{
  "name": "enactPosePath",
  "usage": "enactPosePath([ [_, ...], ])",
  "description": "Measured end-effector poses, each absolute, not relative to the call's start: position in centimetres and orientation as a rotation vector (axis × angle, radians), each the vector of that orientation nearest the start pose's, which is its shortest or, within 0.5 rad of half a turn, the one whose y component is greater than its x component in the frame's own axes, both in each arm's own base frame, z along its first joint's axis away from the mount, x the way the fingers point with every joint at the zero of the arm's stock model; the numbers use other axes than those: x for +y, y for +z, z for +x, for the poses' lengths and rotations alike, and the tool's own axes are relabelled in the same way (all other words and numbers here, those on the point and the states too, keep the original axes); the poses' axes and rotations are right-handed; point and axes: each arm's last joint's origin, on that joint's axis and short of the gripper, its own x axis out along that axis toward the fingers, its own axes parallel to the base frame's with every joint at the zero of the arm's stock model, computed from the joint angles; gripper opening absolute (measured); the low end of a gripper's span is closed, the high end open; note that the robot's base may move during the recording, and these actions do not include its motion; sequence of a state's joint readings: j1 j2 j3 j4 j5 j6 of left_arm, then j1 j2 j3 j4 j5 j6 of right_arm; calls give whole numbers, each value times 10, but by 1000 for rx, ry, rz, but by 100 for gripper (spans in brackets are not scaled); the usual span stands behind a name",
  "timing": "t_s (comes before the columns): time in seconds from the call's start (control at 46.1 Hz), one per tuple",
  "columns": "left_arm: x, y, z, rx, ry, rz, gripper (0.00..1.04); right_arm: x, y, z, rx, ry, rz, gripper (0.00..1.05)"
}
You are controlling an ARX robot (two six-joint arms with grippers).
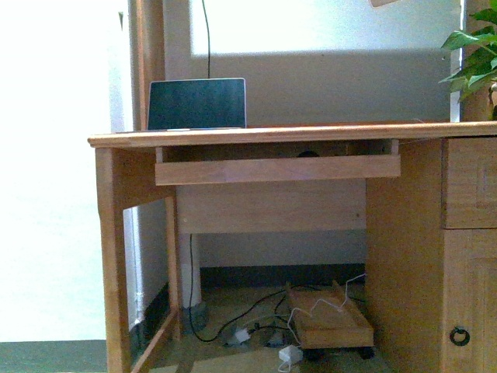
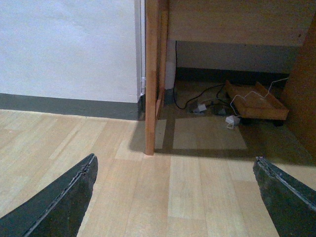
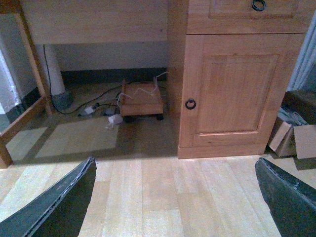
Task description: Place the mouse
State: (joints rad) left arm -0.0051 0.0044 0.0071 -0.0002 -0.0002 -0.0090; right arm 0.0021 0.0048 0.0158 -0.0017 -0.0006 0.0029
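A small dark rounded top (image 1: 308,153) peeks over the front board of the pull-out shelf (image 1: 276,169) under the desktop; it looks like the mouse, mostly hidden. A laptop (image 1: 197,103) stands open on the wooden desk (image 1: 264,134). My left gripper (image 2: 175,197) is open and empty, low over the wooden floor in front of the desk's left leg (image 2: 151,79). My right gripper (image 3: 175,197) is open and empty over the floor in front of the desk's cupboard door (image 3: 239,91). Neither arm shows in the front view.
Under the desk a wheeled wooden stand (image 1: 331,320) sits among cables and white adapters (image 1: 290,354). A plant (image 1: 475,54) stands at the desk's right end. Cardboard boxes (image 3: 295,138) lie on the floor right of the cupboard. A white wall (image 2: 69,49) is left of the desk.
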Motion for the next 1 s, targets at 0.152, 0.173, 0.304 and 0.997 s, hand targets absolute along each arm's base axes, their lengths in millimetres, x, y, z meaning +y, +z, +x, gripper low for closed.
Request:
enactPosePath([
  [0.152, 0, 166, 98, -2, -5, -9, 97, 0, 168, 97, -9, 3, 3, 97],
  [0.173, 0, 166, 98, -2, -5, -9, 97, 0, 168, 97, -9, 3, 3, 97],
  [0.304, 0, 166, 98, -2, -5, -9, 97, 0, 168, 97, -9, 3, 3, 97],
  [0.997, 0, 166, 98, -2, -5, -9, 97, 0, 168, 97, -9, 3, 3, 97],
])
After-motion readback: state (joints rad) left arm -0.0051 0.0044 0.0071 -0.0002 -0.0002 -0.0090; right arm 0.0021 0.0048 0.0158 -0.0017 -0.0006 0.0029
